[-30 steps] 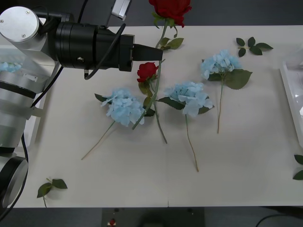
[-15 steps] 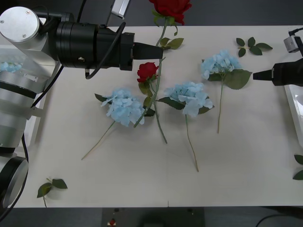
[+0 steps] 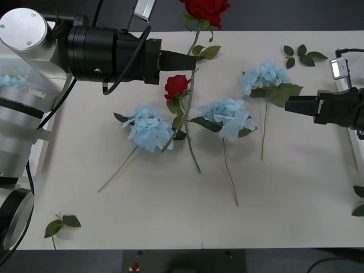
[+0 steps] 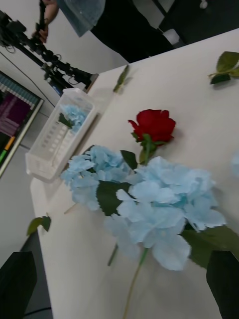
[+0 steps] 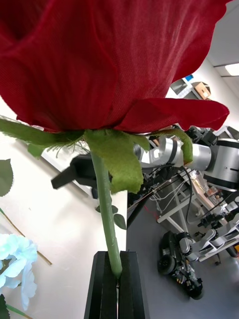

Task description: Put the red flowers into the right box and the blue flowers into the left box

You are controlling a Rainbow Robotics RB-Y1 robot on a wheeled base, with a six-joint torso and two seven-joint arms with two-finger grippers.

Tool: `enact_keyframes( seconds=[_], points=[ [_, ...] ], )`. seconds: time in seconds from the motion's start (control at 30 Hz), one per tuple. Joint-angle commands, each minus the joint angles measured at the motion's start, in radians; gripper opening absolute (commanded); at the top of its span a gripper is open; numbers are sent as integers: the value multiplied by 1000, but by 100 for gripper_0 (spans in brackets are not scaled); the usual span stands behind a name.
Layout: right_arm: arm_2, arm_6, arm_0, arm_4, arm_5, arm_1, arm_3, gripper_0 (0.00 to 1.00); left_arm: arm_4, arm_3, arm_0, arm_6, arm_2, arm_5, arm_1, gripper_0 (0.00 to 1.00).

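Counter: pale cream counter (image 3: 296,187) is carrying scattered artificial flowers and loose leaf sprigs (image 3: 302,55).
Left claw: left claw (image 3: 192,61) is reaching in from the robot's left over the far middle of the counter, its black fingers (image 5: 105,286) pressed together on the green stem of a red rose (image 3: 206,8), just below the bloom, which is standing tall at the far edge.
Second rose: smaller red rose (image 3: 177,86) is lying just beneath the left claw, its stem crossing that of the held rose.
Blue hydrangeas: three heads are lying across the middle, one on the left (image 3: 149,128) touching the rose stems, one in the centre (image 3: 228,116), one farther right (image 3: 264,75).
Right claw: right claw (image 3: 289,104) is hovering beside the rightmost hydrangea's big leaf, fingers (image 4: 17,279) spread apart and holding nothing.
Left box: white tray (image 4: 52,142) is sitting at the counter's left end with one blue hydrangea (image 4: 74,115) inside.
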Motion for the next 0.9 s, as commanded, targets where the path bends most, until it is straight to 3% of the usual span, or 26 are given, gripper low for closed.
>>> enact_keyframes(
  seconds=[0.03, 0.33, 0.9],
  points=[
    [-53, -13, 47, -57, 16, 7, -85, 100, 15, -29, -35, -36, 7, -8, -10, 0],
    [-152, -13, 105, -57, 94, 175, -140, 100, 15, -29, -35, -36, 7, -8, -10, 0],
    [-152, -13, 120, -36, 85, 381, -249, 100, 15, -29, -35, -36, 7, -8, -10, 0]
  ],
)
